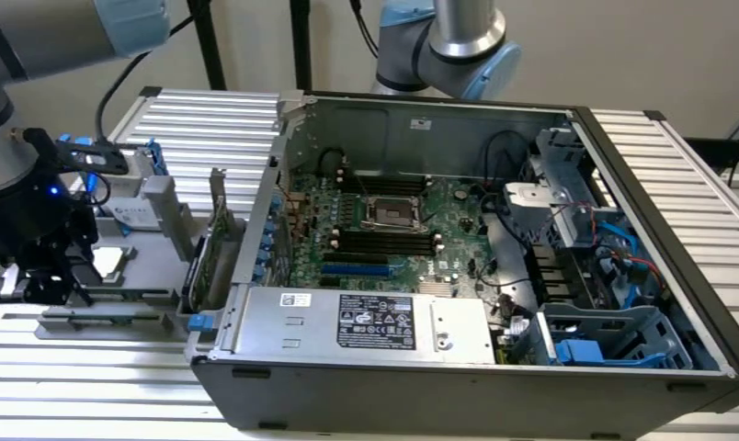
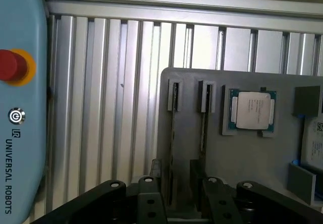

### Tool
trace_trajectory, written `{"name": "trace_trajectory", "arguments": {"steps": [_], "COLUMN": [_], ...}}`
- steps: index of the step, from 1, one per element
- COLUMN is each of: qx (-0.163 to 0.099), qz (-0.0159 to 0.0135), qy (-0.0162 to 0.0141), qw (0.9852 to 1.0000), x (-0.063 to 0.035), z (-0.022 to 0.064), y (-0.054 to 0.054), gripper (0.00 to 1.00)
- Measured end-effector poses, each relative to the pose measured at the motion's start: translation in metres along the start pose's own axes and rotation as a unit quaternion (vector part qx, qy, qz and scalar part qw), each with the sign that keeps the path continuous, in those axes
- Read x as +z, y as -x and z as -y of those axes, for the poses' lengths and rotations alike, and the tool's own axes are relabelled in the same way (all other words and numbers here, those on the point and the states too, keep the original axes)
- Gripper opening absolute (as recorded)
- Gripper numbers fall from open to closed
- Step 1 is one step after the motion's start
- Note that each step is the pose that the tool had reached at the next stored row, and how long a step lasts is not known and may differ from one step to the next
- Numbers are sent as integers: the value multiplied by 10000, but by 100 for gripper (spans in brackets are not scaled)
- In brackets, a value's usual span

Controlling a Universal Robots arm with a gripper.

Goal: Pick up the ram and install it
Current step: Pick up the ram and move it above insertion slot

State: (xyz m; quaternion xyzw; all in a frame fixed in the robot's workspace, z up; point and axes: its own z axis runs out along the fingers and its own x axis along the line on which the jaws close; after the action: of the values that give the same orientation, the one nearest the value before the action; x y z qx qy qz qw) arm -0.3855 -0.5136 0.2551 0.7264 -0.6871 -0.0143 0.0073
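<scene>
Here the part-open pincer (image 2: 176, 167) straddles the ram (image 2: 173, 128), a thin dark strip edge-on in a gray tray (image 2: 252, 158).

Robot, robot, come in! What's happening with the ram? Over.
Gripper over tray, jaws open. Ram in its slot, lined up between jaws, ungripped. Second stick close beside.

I see a ribbed silver aluminium table (image 1: 87, 367) with long parallel slats, under soft, even light. Behind that table stands a plain beige painted wall (image 1: 640, 46). At the table's far edge rise 2 thin black metal poles (image 1: 207, 46).
</scene>
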Motion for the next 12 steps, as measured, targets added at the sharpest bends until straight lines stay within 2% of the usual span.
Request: {"name": "trace_trajectory", "arguments": {"steps": [12], "qx": [1], "qz": [0], "qy": [1], "qw": [10000], "x": [217], "z": [3], "y": [-53], "gripper": [36]}}
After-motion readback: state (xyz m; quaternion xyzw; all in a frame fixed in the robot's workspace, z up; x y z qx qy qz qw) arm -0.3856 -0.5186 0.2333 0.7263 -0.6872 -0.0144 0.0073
